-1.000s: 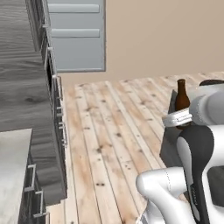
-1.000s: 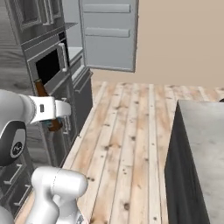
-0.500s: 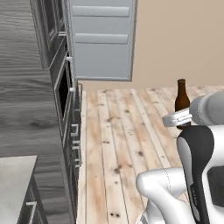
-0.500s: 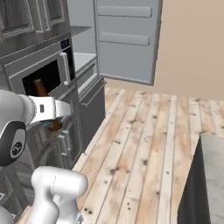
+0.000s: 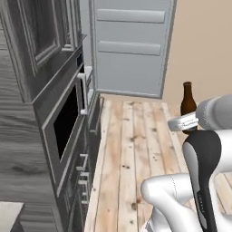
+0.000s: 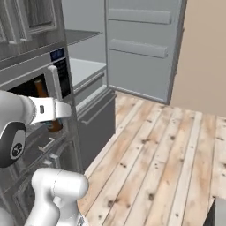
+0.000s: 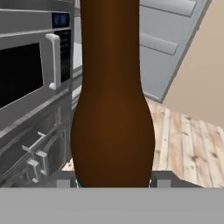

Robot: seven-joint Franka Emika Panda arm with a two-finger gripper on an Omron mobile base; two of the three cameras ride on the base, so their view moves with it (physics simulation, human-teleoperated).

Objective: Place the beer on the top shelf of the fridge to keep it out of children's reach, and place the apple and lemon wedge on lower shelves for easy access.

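My gripper [image 5: 184,122] is shut on the beer [image 5: 188,100], a brown long-necked bottle held upright over the wooden floor. From the right side the beer [image 6: 42,91] stands in front of the microwave, its lower body clamped in the gripper [image 6: 54,111]. In the hand view the beer [image 7: 113,109] rises between the gripper [image 7: 113,182] tips, a strip of teal label showing at its base. The fridge [image 6: 84,48] stands open ahead, its door [image 5: 131,47] swung wide. A dark top shelf [image 6: 82,36] sits above a paler lower shelf [image 6: 86,69]. The apple and the lemon wedge are out of view.
A built-in microwave [image 5: 63,122] with a white handle [image 6: 55,86] and blue clock display [image 7: 60,19] sits in the dark cabinet wall on the left. Drawers with handles [image 5: 83,174] lie below it. Plank floor [image 6: 167,150] stretches to the beige wall [image 5: 201,50].
The whole picture has shifted: the base has driven toward the fridge, whose open door now looms larger. The bottle stays upright in the gripper as before.
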